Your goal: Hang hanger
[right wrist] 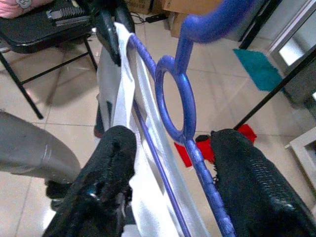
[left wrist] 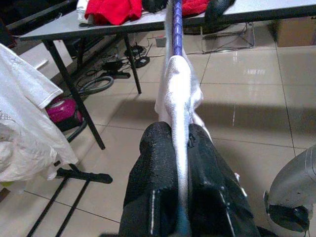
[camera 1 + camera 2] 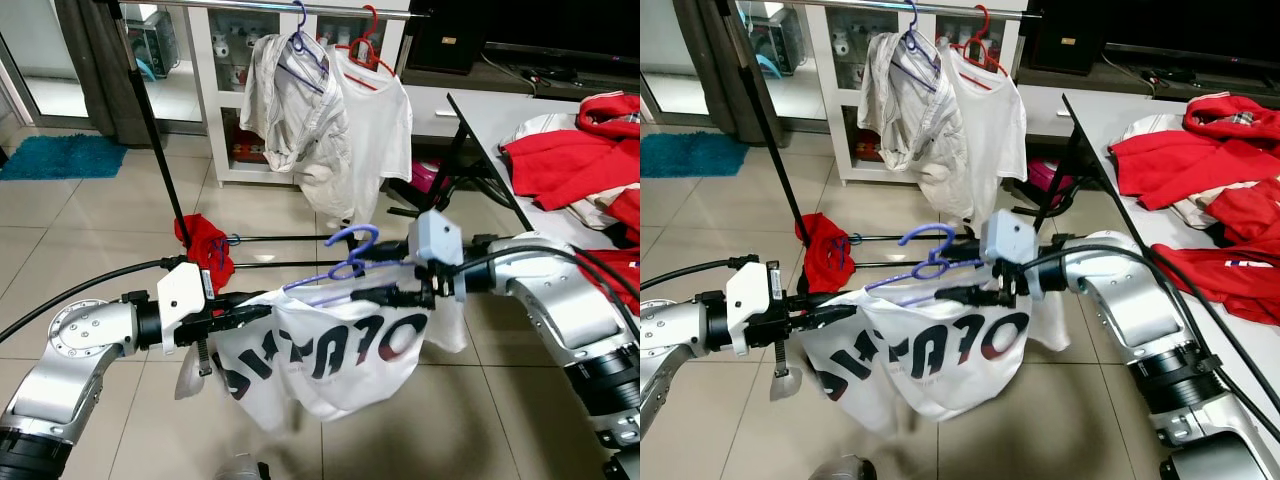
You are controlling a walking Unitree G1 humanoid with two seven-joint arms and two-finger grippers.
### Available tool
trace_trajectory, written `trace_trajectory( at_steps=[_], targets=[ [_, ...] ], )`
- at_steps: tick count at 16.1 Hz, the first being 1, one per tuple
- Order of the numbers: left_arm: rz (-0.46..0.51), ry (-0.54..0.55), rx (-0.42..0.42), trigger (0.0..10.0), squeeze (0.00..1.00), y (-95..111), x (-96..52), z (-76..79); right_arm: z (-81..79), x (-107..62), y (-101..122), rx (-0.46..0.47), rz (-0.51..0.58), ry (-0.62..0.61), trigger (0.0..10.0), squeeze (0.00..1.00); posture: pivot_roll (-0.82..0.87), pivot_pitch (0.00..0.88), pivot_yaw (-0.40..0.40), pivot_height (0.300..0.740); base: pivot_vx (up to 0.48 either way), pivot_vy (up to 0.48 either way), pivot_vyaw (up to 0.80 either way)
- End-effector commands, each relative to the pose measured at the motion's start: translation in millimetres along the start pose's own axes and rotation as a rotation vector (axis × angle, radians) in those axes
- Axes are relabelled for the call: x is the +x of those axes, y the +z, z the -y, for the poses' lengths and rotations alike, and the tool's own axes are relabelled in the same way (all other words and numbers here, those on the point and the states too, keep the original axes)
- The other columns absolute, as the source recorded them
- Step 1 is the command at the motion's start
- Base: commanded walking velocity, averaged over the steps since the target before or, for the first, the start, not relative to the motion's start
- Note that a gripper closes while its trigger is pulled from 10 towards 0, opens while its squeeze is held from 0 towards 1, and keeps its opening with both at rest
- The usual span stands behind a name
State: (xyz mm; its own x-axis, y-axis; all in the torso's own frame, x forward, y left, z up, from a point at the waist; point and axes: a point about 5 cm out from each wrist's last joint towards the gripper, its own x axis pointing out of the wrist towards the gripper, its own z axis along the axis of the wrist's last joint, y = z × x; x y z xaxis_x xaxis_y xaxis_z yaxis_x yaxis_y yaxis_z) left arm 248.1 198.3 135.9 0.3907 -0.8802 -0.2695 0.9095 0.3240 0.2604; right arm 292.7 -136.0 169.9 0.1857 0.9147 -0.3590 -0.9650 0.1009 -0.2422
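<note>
Left gripper pinches shirt and hanger end; right gripper spread, fingers astride hanger neck, not clamped. Hanger spans between both, kept level so shirt stays draped. Rail up ahead, well apart, carries two hung garments. Cardboard boxes seen.

Rail: behind, two shirts hanging on it; hanger: in front, between both hands; tabletop: right, clothes on it
</note>
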Motion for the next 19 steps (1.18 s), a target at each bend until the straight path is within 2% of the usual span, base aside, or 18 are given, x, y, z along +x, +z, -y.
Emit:
trace_trajectory(
  at_steps=[1, 2, 3, 10, 19],
  targets=[
    [0.050, -0.005, 0.036, 0.0, 0.00, 13.0, 2.6, -3.5, 2.9, -1.7, 1.8, -0.008, -0.010, 0.013, 4.7, 0.00, -0.02, 0.004, -0.060, 0.740, 0.000, 0.000, 0.00],
    [0.049, -0.006, 0.035, 0.0, 0.00, 13.0, 2.8, -3.3, 3.1, -2.2, 1.9, -0.001, -0.005, 0.021, 3.1, 0.00, -0.02, 0.002, -0.061, 0.740, 0.000, 0.000, 0.00],
    [0.044, -0.002, 0.026, 0.0, 0.00, 11.4, 1.9, -3.5, 2.3, -4.4, 3.1, 0.023, 0.006, 0.046, 0.0, 0.00, -0.02, 0.000, -0.063, 0.740, 0.000, 0.000, 0.00],
    [0.047, 0.042, 0.000, 0.0, 0.00, 8.7, -1.7, -9.2, 1.1, -8.4, 3.1, 0.042, 0.006, 0.093, 0.0, 0.00, -0.04, 0.000, -0.079, 0.740, 0.000, 0.000, 0.00],
    [0.051, 0.054, -0.009, 0.0, 0.00, 8.1, -0.3, -10.7, 2.8, -8.2, 4.8, 0.050, 0.006, 0.093, 0.0, 0.00, -0.04, 0.000, -0.090, 0.740, 0.000, 0.000, 0.00]
  ],
)
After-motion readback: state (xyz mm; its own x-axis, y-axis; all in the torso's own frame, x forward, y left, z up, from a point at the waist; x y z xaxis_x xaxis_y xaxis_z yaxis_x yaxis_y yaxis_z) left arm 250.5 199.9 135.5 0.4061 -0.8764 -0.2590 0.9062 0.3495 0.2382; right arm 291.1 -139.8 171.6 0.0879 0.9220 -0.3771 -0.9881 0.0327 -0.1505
